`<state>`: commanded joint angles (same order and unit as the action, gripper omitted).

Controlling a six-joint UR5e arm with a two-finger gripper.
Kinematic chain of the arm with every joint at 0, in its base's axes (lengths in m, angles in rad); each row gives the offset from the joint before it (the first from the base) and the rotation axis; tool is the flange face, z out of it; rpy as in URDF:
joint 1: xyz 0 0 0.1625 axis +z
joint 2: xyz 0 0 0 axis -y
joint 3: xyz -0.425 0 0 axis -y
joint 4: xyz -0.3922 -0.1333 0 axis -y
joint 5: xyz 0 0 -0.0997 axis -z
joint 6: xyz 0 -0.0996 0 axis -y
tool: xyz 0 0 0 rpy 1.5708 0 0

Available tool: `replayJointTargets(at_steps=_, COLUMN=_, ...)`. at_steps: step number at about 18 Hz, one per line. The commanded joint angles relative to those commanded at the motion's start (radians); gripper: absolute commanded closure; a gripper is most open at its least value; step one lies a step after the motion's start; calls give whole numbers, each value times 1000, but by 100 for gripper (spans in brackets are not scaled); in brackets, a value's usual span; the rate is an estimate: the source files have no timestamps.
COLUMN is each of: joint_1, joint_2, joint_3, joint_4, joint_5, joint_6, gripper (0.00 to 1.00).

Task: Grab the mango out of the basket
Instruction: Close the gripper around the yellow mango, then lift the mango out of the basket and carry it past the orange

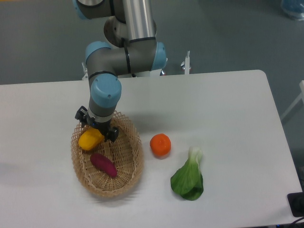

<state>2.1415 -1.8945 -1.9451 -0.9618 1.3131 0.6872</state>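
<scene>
Fixed camera view. The basket [124, 178] sits on the white table [228, 109] at the left of centre. Inside it, the dark purple tuber [103, 165] lies near the middle, its long axis running from 10 o'clock to 4 o'clock. Outside the basket, the round orange fruit [160, 145] rests on the table just beside the basket's rim at 3 o'clock, and the leafy green vegetable [188, 178] lies farther off at 4 o'clock, white stem end pointing to 12 o'clock.

The arm's wrist [104, 95] stands directly over the basket's far end and hides the upper part of the mango [90, 140]. The mango lies in the basket's far-left part, against the rim at about 10 o'clock. Its visible long axis runs from 8 o'clock to 2 o'clock, the 2 o'clock end going under the gripper [97, 130].

The gripper is low over the mango's upper end. The fingers are visible and spread wide apart.
</scene>
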Motion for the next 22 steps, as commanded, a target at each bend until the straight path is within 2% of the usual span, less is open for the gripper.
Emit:
replayJointTargets(at_steps=5, joint_1=0, joint_2=-6, joint_3=-5, joint_4=18, joint_5=0, joint_6=3, gripper=2)
replayJointTargets(at_steps=8, joint_1=0, joint_2=-15, joint_3=-3, joint_4=32, joint_5=0, joint_6=2, gripper=26)
replayJointTargets(at_steps=12, joint_1=0, joint_2=-12, joint_3=-2, joint_4=31, joint_5=0, joint_6=-2, gripper=64)
replayJointTargets(at_steps=14, joint_1=2, joint_2=-6, joint_3=1, joint_4=31, joint_5=0, joint_6=-12, gripper=78)
replayJointTargets(at_steps=16, joint_1=3, joint_2=5, joint_3=8, joint_4=28, joint_5=-2, joint_6=-12, gripper=82)
replayJointTargets(at_steps=20, joint_1=32, joint_2=23, joint_3=32, joint_4=18, joint_5=-6, joint_6=-12, gripper=82)
replayJointTargets(at_steps=22, joint_1=66, joint_2=50, joint_3=40, joint_4=15, joint_5=-12, joint_6=-11, gripper=82)
